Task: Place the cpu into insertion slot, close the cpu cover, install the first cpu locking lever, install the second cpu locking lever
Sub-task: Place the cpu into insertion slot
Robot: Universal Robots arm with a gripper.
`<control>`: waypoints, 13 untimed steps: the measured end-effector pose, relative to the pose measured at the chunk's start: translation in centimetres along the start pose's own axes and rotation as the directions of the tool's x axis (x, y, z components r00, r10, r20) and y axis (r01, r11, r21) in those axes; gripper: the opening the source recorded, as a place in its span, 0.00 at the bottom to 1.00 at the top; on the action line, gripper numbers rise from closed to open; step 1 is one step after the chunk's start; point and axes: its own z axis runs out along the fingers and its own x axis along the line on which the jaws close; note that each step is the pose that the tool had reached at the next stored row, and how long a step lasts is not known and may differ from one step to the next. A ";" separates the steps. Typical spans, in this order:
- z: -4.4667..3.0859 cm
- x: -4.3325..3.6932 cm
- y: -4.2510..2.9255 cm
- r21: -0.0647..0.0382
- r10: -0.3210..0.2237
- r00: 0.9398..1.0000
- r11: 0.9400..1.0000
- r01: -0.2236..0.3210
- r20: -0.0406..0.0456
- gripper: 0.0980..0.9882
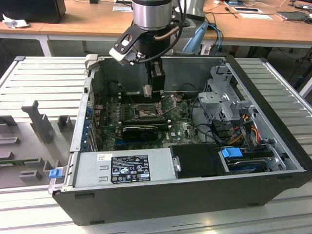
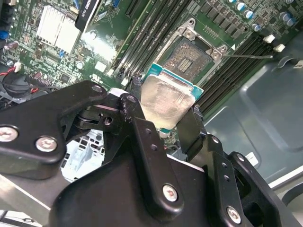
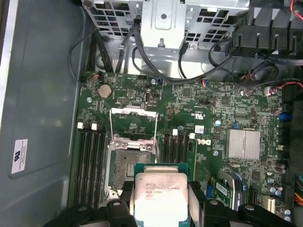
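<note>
Reading the exterior view from its left to its right, we pass grey moulded plastic fixtures (image 1: pixel 38 124) on the ribbed metal counter (image 1: pixel 44 73). Next comes the open black computer case (image 1: pixel 195 195) with its silver box-shaped power supply (image 1: pixel 122 168) and green motherboard (image 1: pixel 180 129), and last the perforated grey metal drive cage (image 1: pixel 222 95). Over the middle of the board hangs the black two-fingered gripper (image 1: pixel 151 87), its fingers pressed against two opposite edges of the cpu (image 1: pixel 147 91), a small flat square chip with a silvery-grey metal top. We judge the chip to be held in the air just above the insertion slot (image 1: pixel 141 112), a square black-framed socket, and not yet seated in it. So the task stands at its first step: the slot is bare, the cover is open, and neither lever is fastened. The first wrist view looks straight down and gives us what the exterior view does not. There the cpu (image 3: pixel 161 198) overlaps one edge of the slot (image 3: pixel 128 165), and the cpu cover (image 3: pixel 129 111), a thin dark-silver metal frame, is folded back beyond the socket. The second wrist view looks along the fingers (image 2: pixel 135 116) and shows their grip on the chip (image 2: pixel 165 101). It also shows the dull pin field of the slot (image 2: pixel 191 56) and a thin wire locking lever (image 2: pixel 248 56) swung out to the side.
</note>
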 end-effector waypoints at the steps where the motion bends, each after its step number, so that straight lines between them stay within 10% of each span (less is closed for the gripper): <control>1: 0.05 0.00 0.00 0.000 0.011 1.000 1.000 -0.011 0.001 0.49; 13: 0.68 -0.01 -0.06 0.000 0.026 1.000 1.000 -0.026 0.002 0.49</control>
